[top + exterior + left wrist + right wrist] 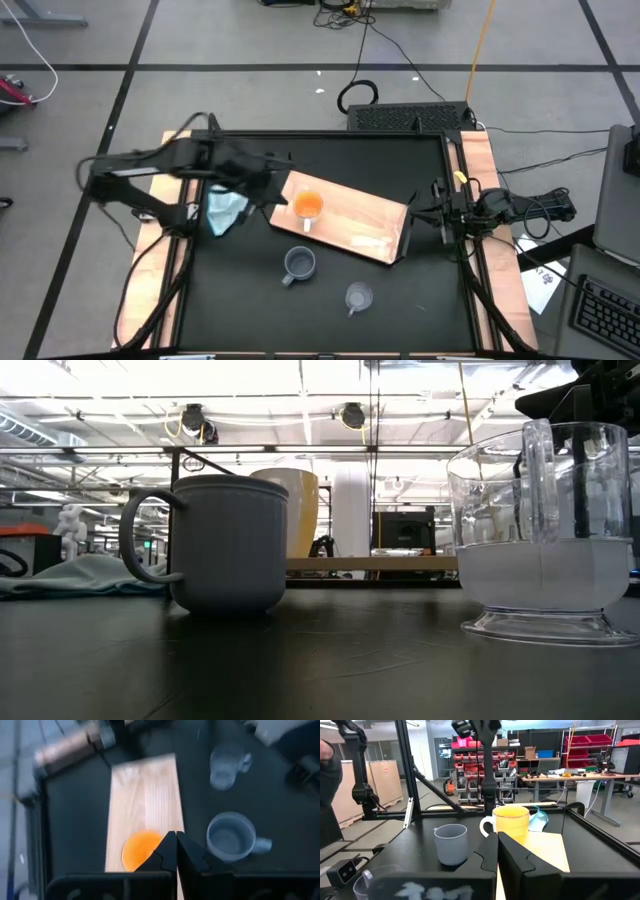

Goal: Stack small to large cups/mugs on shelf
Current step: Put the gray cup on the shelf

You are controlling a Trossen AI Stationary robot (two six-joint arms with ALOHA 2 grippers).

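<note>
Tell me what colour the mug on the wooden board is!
Orange, with a pale handle. The mug on the board shows best in the right wrist view.

Open shelf (350, 222) surface beyond orange mug (307, 206).
Blocked nearer front of bench (240, 300) by blue-grey mug (299, 263) and clear cup (358, 296).

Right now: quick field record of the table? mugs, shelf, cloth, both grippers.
orange mug: upright on the shelf, near its left end
shelf: light-wood board lying flat and angled on the black table
blue-grey mug: upright on the table, off the shelf, in front of it
clear cup: upright on the table, right of the blue-grey mug
teal cloth: bunched on the table, left of the shelf
left gripper: shut, empty, above the orange mug
right gripper: shut, empty, parked at the right table edge
</note>
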